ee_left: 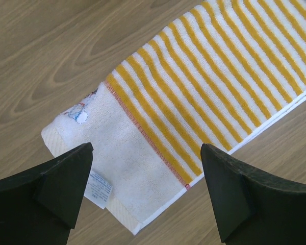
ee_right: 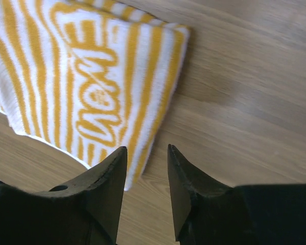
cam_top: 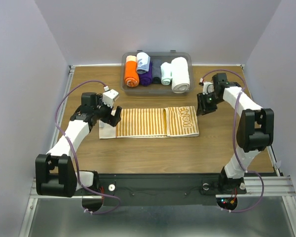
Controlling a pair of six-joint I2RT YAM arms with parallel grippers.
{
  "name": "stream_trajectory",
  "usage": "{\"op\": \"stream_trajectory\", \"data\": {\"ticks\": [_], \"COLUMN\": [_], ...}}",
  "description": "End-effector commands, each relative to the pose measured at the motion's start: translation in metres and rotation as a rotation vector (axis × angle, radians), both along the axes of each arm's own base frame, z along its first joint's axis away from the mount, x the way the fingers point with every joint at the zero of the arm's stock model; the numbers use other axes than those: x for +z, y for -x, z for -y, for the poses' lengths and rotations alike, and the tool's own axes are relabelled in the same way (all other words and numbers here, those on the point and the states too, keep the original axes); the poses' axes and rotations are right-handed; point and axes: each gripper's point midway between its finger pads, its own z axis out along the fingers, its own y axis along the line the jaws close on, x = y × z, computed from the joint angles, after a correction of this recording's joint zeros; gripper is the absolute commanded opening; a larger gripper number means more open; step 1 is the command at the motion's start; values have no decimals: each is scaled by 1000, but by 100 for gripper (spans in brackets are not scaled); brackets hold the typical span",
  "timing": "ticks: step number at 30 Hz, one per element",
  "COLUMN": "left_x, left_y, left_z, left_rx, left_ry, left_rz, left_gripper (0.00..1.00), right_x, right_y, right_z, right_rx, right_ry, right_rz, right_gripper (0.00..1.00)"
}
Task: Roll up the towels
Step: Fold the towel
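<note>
Lying on counter (cam_top: 153, 153): we see the striped towel (cam_top: 148, 122) flat, unrolled.
Left fingers (ee_left: 66, 176): wide, empty; the towel's white tagged end lies between and just beyond them.
Right fingers (ee_right: 109, 178): narrow, empty; lettered corner just ahead, to their left.
Risk: we judge a top-layer-only pinch would start a skewed, loose roll; the far end may drag.

Plain pale lavender-grey walls (cam_top: 153, 24) close in the back and both sides of a wooden table (cam_top: 153, 153) with light-brown grain, evenly lit, an aluminium rail (cam_top: 281, 184) along its near edge and a grey surface (cam_top: 153, 224) below.
</note>
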Motion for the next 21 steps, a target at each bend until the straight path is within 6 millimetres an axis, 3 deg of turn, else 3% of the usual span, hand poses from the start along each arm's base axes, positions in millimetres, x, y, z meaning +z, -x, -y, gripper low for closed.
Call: {"op": "stream_trajectory", "data": {"ticks": [1,8,13,18,21], "left_x": [3,8,3,-9,-17], "left_y": [3,-2,-1,2,5], "left_z": [0,-2,-1,4,9], "left_rx": [-2,33,21,-5,-32], "left_ry": [-14,-12,-15,-68,-106], "left_rz": [32,42,31,1,-19], "left_gripper": [99,99,99,99,99], "right_x": [-5,-31,-42,-42,-34], "right_y": [-7,-14,0,24,60], "right_z": [10,7,-2,-3,-8], "right_rx": [-34,-64,-72,-84,-41], "right_ry": [-13,-33,-82,-130,-166], "right_rz": [-14,-89,-155,-211,-266], "right_gripper": [43,44,41,12,0]}}
